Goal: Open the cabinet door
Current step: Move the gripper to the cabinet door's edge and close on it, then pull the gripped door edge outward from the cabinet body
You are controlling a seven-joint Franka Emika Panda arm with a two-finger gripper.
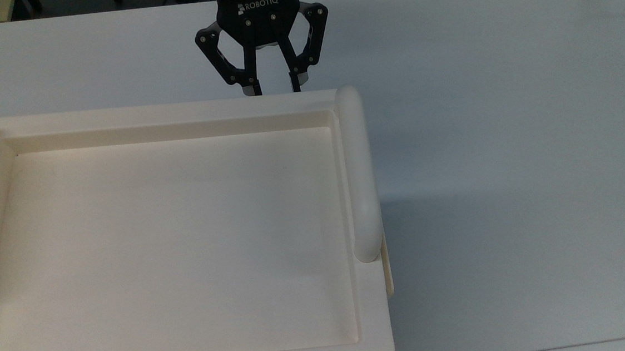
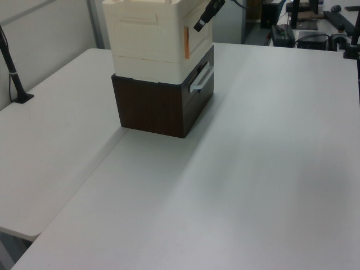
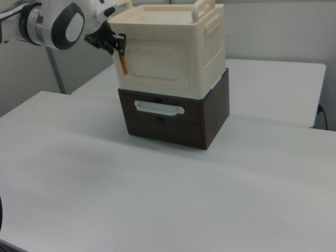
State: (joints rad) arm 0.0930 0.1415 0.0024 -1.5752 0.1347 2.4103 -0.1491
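Fingertips of the gripper [image 1: 275, 92], jaws apart, vanish behind the cabinet top's [image 1: 173, 111] 12 o'clock rim in the top view; cabinet door [image 3: 157, 63] looks shut.
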